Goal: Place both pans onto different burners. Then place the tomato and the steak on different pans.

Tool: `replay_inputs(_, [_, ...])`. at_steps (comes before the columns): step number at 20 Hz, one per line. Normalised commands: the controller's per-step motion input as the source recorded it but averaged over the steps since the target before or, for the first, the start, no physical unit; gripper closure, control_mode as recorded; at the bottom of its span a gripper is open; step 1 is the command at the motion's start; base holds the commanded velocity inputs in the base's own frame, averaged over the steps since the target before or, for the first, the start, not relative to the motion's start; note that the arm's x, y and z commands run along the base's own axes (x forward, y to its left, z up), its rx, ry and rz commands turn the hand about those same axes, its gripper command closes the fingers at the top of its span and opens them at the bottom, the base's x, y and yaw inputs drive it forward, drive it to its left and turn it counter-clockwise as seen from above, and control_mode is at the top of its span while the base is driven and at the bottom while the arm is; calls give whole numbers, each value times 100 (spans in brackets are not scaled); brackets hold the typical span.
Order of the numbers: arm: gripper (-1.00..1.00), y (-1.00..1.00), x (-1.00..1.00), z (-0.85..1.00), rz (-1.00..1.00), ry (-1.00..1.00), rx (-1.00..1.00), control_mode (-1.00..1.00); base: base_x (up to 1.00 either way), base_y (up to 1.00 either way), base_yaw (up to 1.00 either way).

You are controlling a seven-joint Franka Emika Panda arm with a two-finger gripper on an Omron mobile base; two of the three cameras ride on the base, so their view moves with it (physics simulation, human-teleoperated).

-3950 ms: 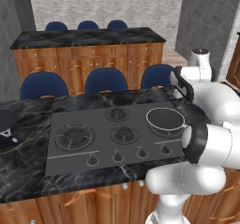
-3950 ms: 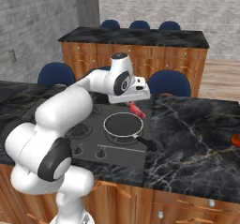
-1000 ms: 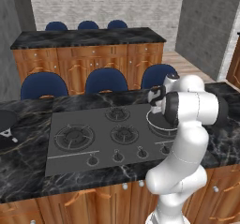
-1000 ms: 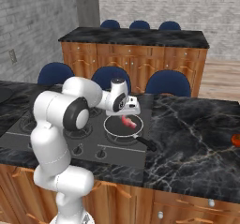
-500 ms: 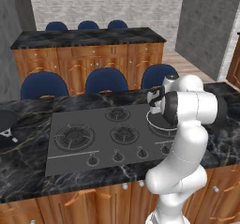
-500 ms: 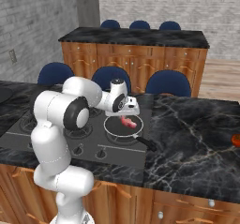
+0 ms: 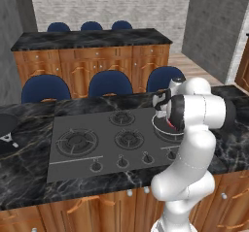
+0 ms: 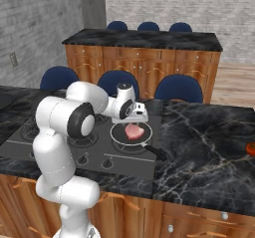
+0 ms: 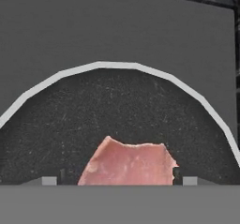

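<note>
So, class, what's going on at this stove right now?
The white robot arm has its pincer just above the deeper grey pan, which sits on a burner at the right end of the cooktop. The steak lies inside that pan, with the pincer open over it. The tomato sits on the counter far to the right, and the black skillet rests on the counter left of the cooktop.

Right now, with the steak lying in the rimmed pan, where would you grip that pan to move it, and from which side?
Probably the black handle, from above. It sticks out of the rimmed pan toward the cooktop's front right corner, away from the steak and the gripper hanging over it.
</note>
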Motion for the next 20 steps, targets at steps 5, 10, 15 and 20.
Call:
replay_inputs(5, [-100,0,-34,37,0,-3,0,-100,0,0,0])
replay_inputs(10, [-100,1,-42,42,0,0,0,-100,0,0,0])
replay_inputs(15, [-100,1,-68,54,0,0,0,-100,0,0,0])
replay_inputs(20, [-100,9,-83,23,-1,0,0,-100,0,0,0])
